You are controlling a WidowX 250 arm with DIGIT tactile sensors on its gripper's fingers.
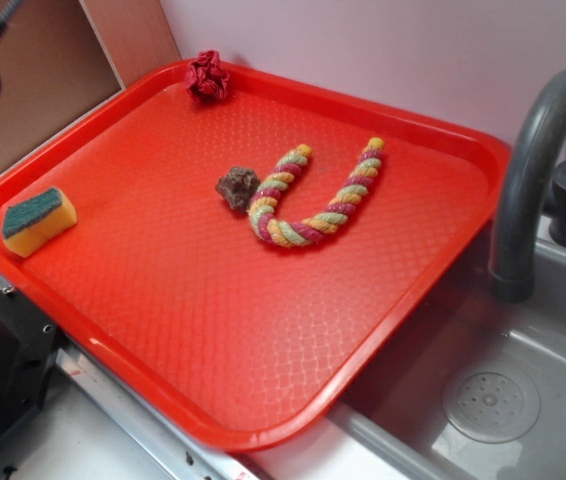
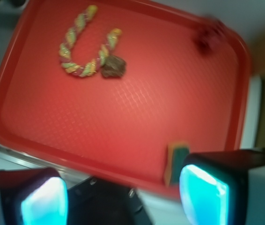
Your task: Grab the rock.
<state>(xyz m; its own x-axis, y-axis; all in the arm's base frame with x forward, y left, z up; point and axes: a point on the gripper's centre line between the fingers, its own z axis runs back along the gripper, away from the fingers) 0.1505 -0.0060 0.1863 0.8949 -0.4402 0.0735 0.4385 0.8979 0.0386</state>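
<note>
Rock (image 2: 113, 68) lies against the rope (image 2: 83, 44); pincer (image 2: 123, 197) spread wide, holding nothing.

Bright, even light with soft shadows in the exterior view; the wrist view is blurred, its red tray (image 2: 123, 122) washed pale.

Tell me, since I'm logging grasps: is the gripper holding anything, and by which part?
Nothing is held. The gripper is open and empty; the rock lies untouched on the red tray, against the rope.
</note>
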